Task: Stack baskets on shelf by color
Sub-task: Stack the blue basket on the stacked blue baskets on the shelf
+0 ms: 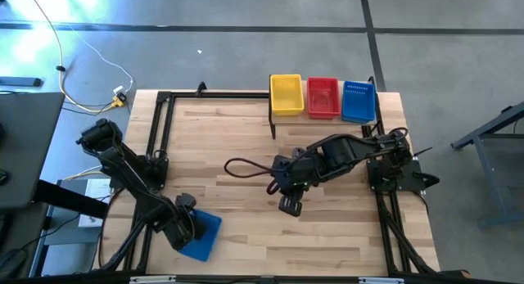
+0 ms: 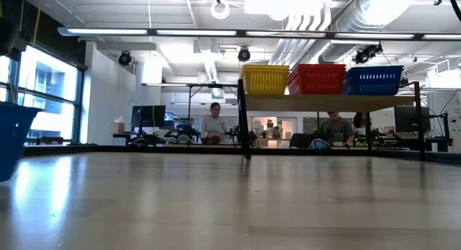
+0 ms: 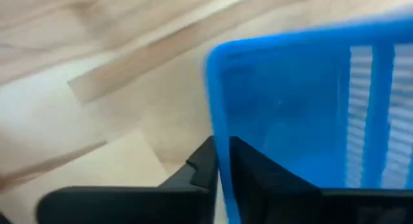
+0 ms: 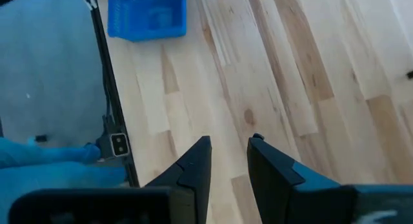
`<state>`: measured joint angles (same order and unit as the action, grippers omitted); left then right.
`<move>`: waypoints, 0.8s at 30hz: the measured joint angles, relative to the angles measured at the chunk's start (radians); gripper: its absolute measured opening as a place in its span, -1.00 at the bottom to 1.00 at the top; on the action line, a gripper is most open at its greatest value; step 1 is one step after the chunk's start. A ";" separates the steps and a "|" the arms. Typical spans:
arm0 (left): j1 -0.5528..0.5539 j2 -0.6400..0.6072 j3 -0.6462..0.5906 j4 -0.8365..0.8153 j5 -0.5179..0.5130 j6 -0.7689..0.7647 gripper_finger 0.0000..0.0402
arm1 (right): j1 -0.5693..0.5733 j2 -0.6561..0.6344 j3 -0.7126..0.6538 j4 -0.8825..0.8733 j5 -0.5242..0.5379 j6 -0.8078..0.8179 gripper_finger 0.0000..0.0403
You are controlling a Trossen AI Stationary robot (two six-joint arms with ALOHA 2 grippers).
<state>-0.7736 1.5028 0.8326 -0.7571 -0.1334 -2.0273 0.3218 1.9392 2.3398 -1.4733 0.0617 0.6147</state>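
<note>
The loose blue basket [image 1: 199, 235] sits at the lower left of the high view, far from the shelf [image 1: 282, 119] at the top middle. The left gripper [image 1: 185, 227] pinches only its thin rim. That is a small hold, so the basket could tip, swing or slip out on the long trip over. On the shelf wait yellow [image 1: 286, 95], red [image 1: 322, 97] and blue [image 1: 358, 101] stacks. The right gripper [image 1: 289, 205] hangs mid-table, fingers a little apart, and could get bumped.

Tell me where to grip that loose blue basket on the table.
Take the blue basket by its thin upper rim, coming from above, one finger inside the wall and one outside. The left claw already straddles that rim this way. Right claw waits mid-table.
</note>
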 joint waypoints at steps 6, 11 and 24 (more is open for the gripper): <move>0.059 0.000 0.000 0.001 -0.006 -0.002 -0.96 | 0.000 0.000 0.000 0.002 0.001 -0.149 -0.57; 0.149 -0.016 0.017 0.000 -0.019 0.008 -0.98 | 0.000 0.000 0.000 0.040 -0.027 -0.313 -0.57; 0.441 -0.029 0.171 0.006 -0.122 0.317 -0.99 | 0.000 0.000 0.000 0.101 -0.052 -0.652 -0.53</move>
<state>-0.3323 1.4734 1.0039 -0.7512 -0.2551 -1.7107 0.3214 1.9392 2.3398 -1.3726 0.0093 -0.0370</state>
